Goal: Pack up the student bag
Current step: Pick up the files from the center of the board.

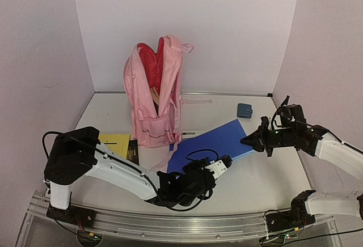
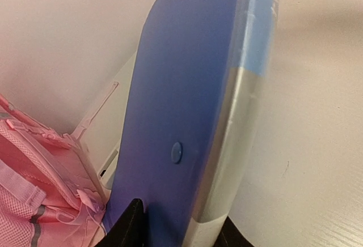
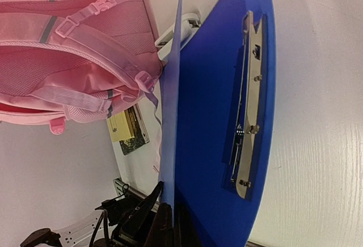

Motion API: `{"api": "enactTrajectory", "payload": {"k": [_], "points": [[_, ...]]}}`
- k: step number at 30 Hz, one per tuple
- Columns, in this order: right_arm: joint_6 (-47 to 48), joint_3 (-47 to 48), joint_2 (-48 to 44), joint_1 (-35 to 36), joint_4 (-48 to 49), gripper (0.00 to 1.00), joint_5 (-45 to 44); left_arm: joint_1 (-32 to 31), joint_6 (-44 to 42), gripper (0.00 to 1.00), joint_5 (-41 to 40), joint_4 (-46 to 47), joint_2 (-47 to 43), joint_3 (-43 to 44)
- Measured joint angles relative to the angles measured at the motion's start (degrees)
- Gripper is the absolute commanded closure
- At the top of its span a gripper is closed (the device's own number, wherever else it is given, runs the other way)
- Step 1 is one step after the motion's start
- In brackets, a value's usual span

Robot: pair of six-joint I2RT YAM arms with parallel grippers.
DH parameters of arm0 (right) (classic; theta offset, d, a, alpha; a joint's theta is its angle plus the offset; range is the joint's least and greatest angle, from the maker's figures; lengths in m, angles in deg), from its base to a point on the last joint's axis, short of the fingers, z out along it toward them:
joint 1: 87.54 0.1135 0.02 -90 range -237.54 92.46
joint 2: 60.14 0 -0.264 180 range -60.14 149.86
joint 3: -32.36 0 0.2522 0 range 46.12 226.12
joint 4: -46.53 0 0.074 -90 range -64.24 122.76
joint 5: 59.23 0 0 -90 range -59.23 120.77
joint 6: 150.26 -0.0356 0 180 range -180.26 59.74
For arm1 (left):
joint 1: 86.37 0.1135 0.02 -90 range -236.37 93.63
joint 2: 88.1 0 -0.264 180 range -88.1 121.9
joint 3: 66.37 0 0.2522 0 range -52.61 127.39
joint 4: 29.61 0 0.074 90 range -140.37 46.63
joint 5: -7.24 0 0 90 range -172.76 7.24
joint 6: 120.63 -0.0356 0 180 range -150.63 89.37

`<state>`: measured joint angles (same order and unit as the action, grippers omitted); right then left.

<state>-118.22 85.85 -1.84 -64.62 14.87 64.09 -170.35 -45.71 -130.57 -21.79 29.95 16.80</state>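
Soft, even light falls from overhead, and the white walls take a faint lilac cast. Shadows are pale and diffuse, deepest under the blue folder [image 1: 212, 145] toward 6 o'clock. The top view bows the wall edges at 9 and 3 o'clock. In the left wrist view the folder sits close and soft, with washed-out glare at 1 o'clock. The right wrist view is crisp on the student bag [image 3: 68, 49], and the desk [image 3: 323, 145] is nearly blown out at 3 o'clock.

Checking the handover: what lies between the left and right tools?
A flat blue plastic folder spans it, left tool at one edge, right tool at another; top external view shows it.
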Motion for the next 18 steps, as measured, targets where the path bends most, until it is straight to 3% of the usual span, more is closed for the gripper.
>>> {"api": "enactTrajectory", "payload": {"k": [7, 15, 18], "points": [[1.23, 3.09, -0.13, -0.11, -0.31, 0.68, -2.77, 0.03, -3.85, 0.85, -0.16, 1.49, -0.11, -0.41], [10.48, 13.77, 2.72, -0.11, -3.38, 0.19, -6.27, 0.92, -2.09, 0.88, 6.75, -4.41, -6.78, -1.96], [14.67, 17.78, 2.77, -0.11, -4.47, 0.09, -8.41, 2.41, 2.58, 0.89, 13.47, -10.57, -12.83, -2.22]]}}
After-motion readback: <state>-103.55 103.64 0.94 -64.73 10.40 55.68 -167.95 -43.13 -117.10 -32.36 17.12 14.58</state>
